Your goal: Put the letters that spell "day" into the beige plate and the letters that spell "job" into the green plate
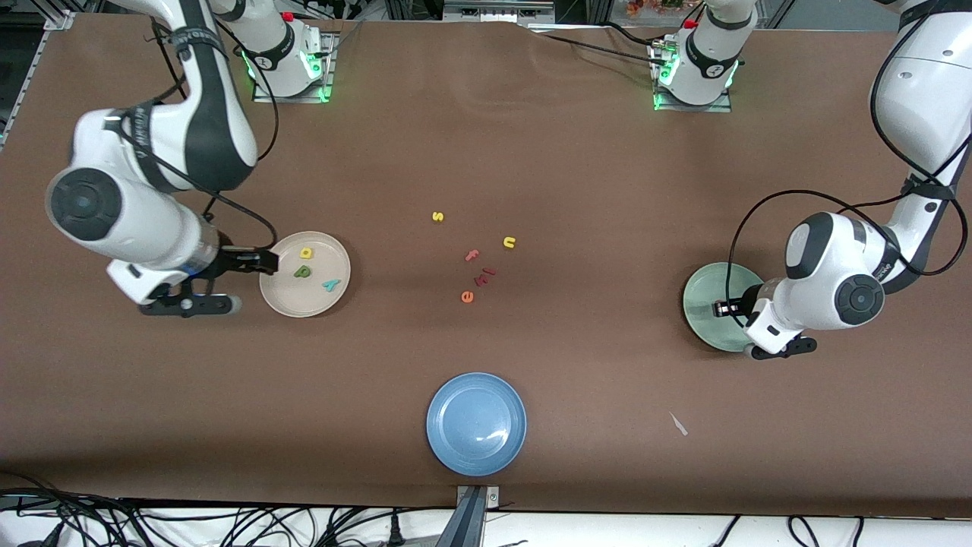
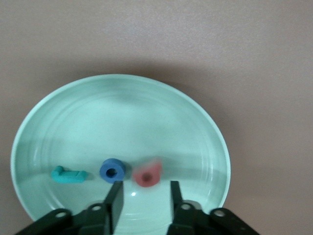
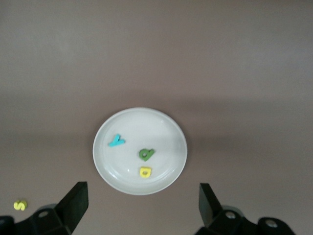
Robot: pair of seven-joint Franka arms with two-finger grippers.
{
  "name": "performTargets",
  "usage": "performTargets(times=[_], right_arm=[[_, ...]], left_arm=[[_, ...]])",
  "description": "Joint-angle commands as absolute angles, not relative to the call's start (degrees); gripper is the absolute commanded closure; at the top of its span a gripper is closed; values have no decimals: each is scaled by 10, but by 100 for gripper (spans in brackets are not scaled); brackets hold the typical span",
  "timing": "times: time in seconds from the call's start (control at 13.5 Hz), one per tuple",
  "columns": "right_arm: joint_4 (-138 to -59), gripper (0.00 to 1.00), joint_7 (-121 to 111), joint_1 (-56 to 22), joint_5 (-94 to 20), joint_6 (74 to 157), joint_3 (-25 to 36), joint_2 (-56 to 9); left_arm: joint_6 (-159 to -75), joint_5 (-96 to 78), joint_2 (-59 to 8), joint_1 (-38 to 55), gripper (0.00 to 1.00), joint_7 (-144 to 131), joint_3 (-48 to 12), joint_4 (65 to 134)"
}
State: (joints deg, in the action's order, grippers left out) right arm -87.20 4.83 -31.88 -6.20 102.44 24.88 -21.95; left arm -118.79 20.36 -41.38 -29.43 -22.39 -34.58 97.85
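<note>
The beige plate [image 1: 304, 304] holds the yellow "a" [image 1: 306, 252], the green "d" [image 1: 303, 270] and the teal "y" [image 1: 331, 285]. My right gripper [image 1: 267, 262] hangs wide open and empty at that plate's rim, on the right arm's side; its wrist view shows the plate [image 3: 161, 127] with all three letters. My left gripper [image 2: 144, 196] stands open over the green plate [image 2: 122, 112]. Just ahead of its fingertips lie the teal "j" [image 2: 68, 175], the blue "o" [image 2: 113, 170] and the pink "b" [image 2: 148, 174], none gripped. In the front view the left arm hides these letters on the green plate [image 1: 702, 292].
Loose letters lie mid-table: a yellow "s" [image 1: 437, 216], a yellow "n" [image 1: 509, 242], a pink "f" [image 1: 471, 255], a red piece [image 1: 484, 275] and an orange "e" [image 1: 467, 297]. A blue plate [image 1: 476, 423] sits nearest the front camera, a white scrap [image 1: 678, 424] beside it.
</note>
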Motion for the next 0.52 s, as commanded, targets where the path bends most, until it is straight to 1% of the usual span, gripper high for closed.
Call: performTargets(times=[0.0,0.07,0.15,0.22,0.3,0.37,0.44], right_arm=[[-836,0,34,-289,-72,994,243,-177],[-836,0,36,-258,-68,988,212,-151],[-838,0,32,-206,-69,984,170,-132],[-848,0,31,-157,-63,954,114,-110],[-864,0,32,-105,-48,926,68,-90],[-880,0,31,-70,-26,919,29,-71],[-915,0,35,-50,-4,918,4,-40]], left_arm=[[-1187,224,-405,-294,0,-222,-354,972],[-1182,223,-398,-293,0,-225,-357,954],[-1179,223,-387,-290,0,-225,-359,936],[-1169,223,-367,-287,0,-225,-362,923],[-1159,224,-350,-287,0,-223,-366,911],[-1146,224,-335,-287,0,-222,-370,896],[-1125,224,-324,-287,0,-221,-379,877]])
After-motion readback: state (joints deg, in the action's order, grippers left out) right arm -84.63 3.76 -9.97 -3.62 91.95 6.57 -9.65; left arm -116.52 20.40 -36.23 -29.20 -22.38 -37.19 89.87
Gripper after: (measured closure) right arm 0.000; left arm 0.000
